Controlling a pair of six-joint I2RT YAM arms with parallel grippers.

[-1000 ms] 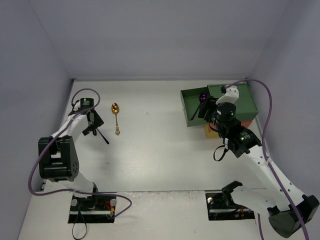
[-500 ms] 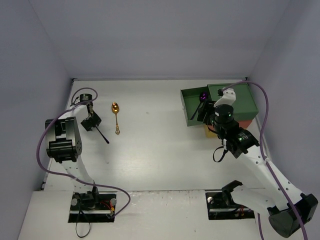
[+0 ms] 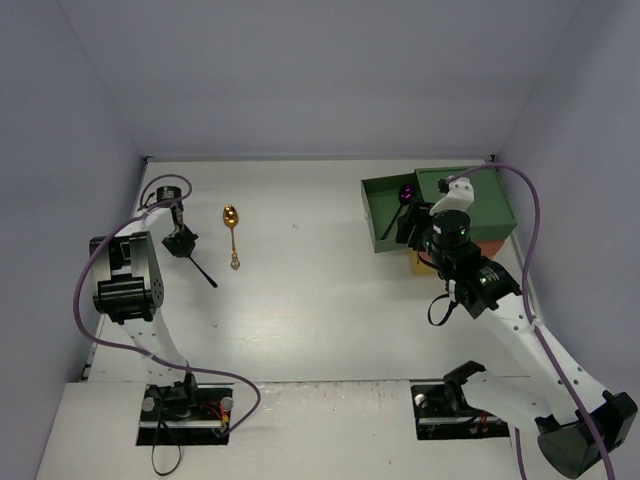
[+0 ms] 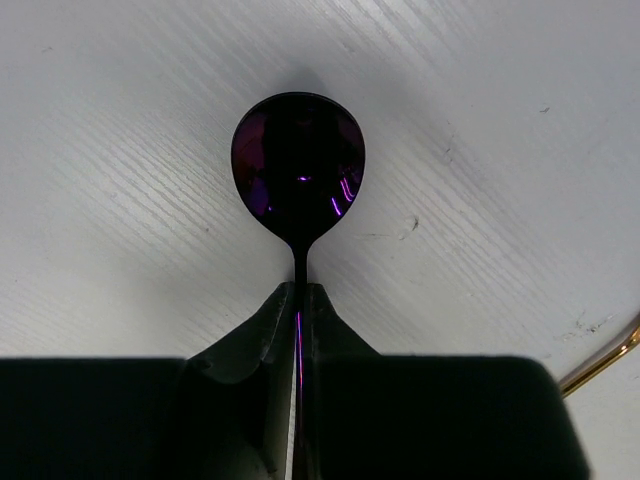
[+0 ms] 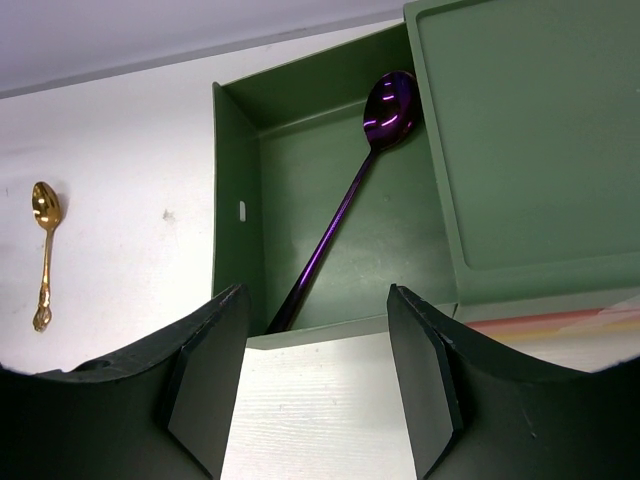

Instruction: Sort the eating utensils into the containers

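Observation:
My left gripper (image 4: pixel 298 292) is shut on the thin handle of a dark purple spoon (image 4: pixel 298 165), whose bowl lies on the white table just ahead of the fingertips. From above, that gripper (image 3: pixel 182 241) is at the far left and the spoon's handle (image 3: pixel 205 273) sticks out toward the near right. A gold spoon (image 3: pixel 232 232) lies just right of it. The containers (image 3: pixel 482 200) stand at the right, green on top. The green drawer (image 5: pixel 232 200) is pulled out with a purple spoon (image 5: pixel 345 215) inside. My right gripper (image 5: pixel 318 300) hovers open and holds nothing at the drawer's near edge.
The red-orange drawer (image 3: pixel 492 246) and the yellow drawer (image 3: pixel 424 263) show under the green one, partly hidden by the right arm. The gold spoon (image 5: pixel 44 250) also shows left of the drawer. Walls close off the table at the left, back and right.
My left gripper has closed on the dark purple spoon's handle, and the left arm has come down toward the table. The right arm has barely moved.

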